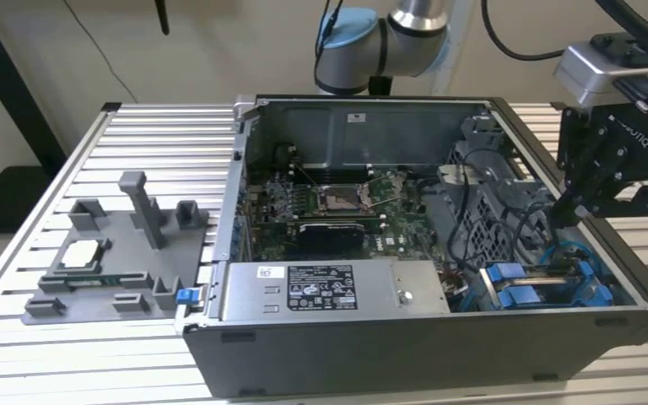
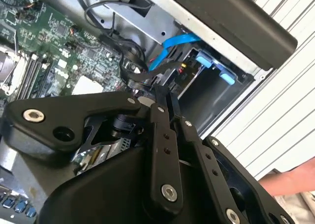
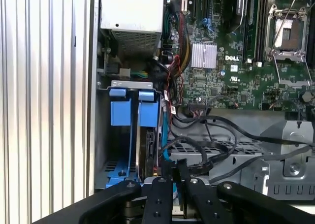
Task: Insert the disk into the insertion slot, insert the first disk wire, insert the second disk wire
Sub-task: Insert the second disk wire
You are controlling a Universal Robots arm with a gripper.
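Note:
The disk [image 3: 145,152] stands on edge in the insertion slot [image 3: 117,171] of the drive cage, its blue carrier tab [image 3: 148,113] beside a second blue tab [image 3: 120,112]. My gripper [image 3: 176,171] is shut on a black wire connector [image 3: 173,165] just off the disk's end, and black cables trail from it across the cage. In the second wrist view the gripper [image 2: 160,95] pinches the same black wire [image 2: 140,79], with a blue wire [image 2: 172,46] curving behind it. In the exterior view the gripper [image 1: 567,216] reaches into the case above the blue carriers [image 1: 515,287].
The open computer case [image 1: 414,354] lies on a slatted metal table [image 1: 155,135]. Inside it are the motherboard [image 1: 336,198] and a labelled power supply [image 1: 324,288]. A grey fixture plate [image 1: 110,261] with small parts sits at the exterior view's left. A person's hand [image 2: 290,180] rests near the case.

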